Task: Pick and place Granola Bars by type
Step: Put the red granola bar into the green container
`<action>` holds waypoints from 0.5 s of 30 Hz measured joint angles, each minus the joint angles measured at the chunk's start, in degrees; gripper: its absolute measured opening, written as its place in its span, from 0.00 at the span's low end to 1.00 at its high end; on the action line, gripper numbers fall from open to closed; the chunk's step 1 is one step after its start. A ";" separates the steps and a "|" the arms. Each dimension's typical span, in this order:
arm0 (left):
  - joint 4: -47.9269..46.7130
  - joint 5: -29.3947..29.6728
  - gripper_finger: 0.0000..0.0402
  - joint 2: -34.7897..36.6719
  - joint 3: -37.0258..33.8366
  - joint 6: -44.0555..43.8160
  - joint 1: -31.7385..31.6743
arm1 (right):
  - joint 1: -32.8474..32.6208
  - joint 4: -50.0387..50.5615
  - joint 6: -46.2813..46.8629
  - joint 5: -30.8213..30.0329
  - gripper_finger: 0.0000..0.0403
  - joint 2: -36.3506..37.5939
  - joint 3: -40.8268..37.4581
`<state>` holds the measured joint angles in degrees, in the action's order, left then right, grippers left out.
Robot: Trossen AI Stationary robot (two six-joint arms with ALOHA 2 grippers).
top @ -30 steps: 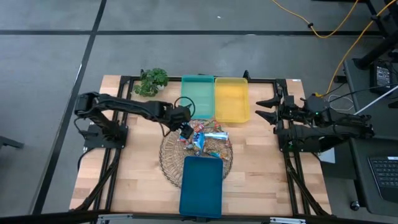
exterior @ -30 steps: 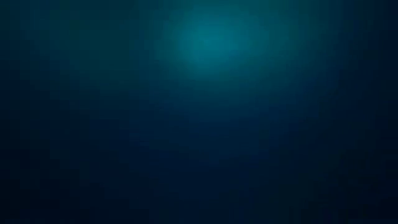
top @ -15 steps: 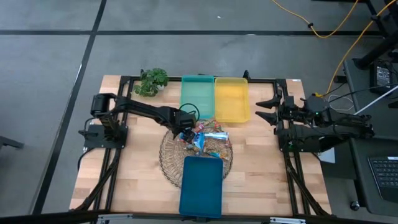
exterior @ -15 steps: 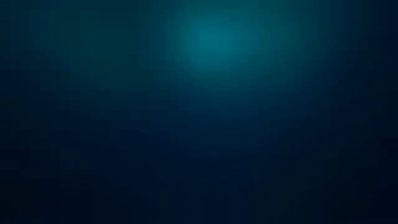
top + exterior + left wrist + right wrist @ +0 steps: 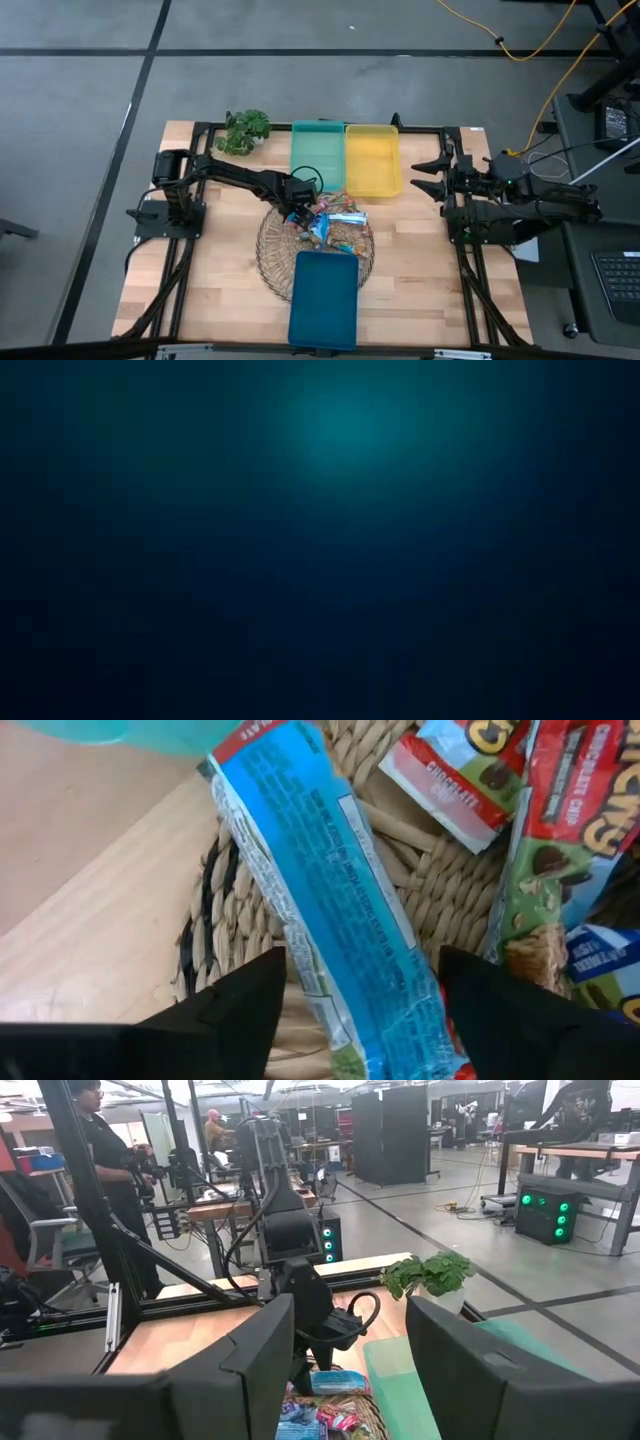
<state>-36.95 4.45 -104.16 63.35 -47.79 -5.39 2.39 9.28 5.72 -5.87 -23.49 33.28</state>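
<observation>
The left end effector (image 5: pixel 355 1005), fingers apart, straddles a blue bar (image 5: pixel 320 900) in the basket (image 5: pixel 450 900); the right end effector (image 5: pixel 425 177) waits open.

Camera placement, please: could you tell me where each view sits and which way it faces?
High: overhead, straight down; both arms, basket, trays.
Low: only dark blue, nothing discernible.
Left wrist: on the left arm; open left gripper straddles a blue bar.
Right wrist: on the waiting right arm, facing across the table; open right gripper.
Shared: right wrist and high both show the plant.
</observation>
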 joint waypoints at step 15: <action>0.01 -4.37 0.18 0.11 0.00 0.04 0.00 | 0.01 0.00 -0.22 -0.04 0.49 0.00 0.00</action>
<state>-36.94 0.08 -104.05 63.35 -47.75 -5.39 2.40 9.28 5.50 -5.91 -23.49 33.28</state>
